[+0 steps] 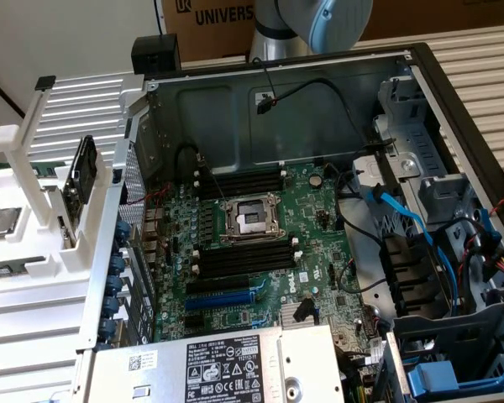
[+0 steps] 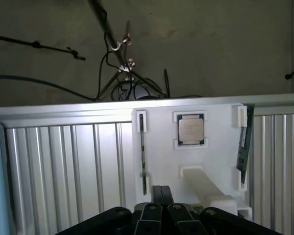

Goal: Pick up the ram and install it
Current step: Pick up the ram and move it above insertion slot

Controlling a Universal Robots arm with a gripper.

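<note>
The gripper is resting pinched shut, empty; the thin green ram is standing slotted in a white plastic holder, nine o'clock of the motherboard.

Even light (wrist view dimmer)
</note>
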